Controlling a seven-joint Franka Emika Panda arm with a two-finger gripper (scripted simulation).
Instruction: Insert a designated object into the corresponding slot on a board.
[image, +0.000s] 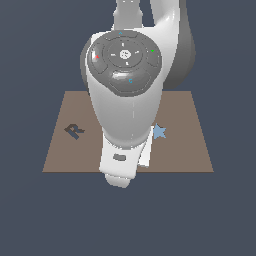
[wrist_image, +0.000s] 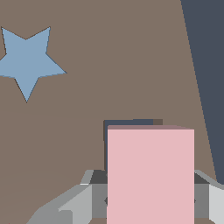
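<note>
Gripper (wrist_image: 151, 199) fingers clamp the pale pink block (wrist_image: 150, 175) over the brown board (wrist_image: 109, 65), covering most of the dark slot (wrist_image: 129, 123); blue star (wrist_image: 27, 61) nearby, letter R (image: 74, 131) well apart

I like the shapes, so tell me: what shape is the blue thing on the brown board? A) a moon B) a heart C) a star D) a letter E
C: the blue star has five points and lies on the brown board, apart from the pink block.

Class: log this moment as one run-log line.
gripper: shut on pale pink rectangular block | dark rectangular slot: partly covered | brown board: below
</note>
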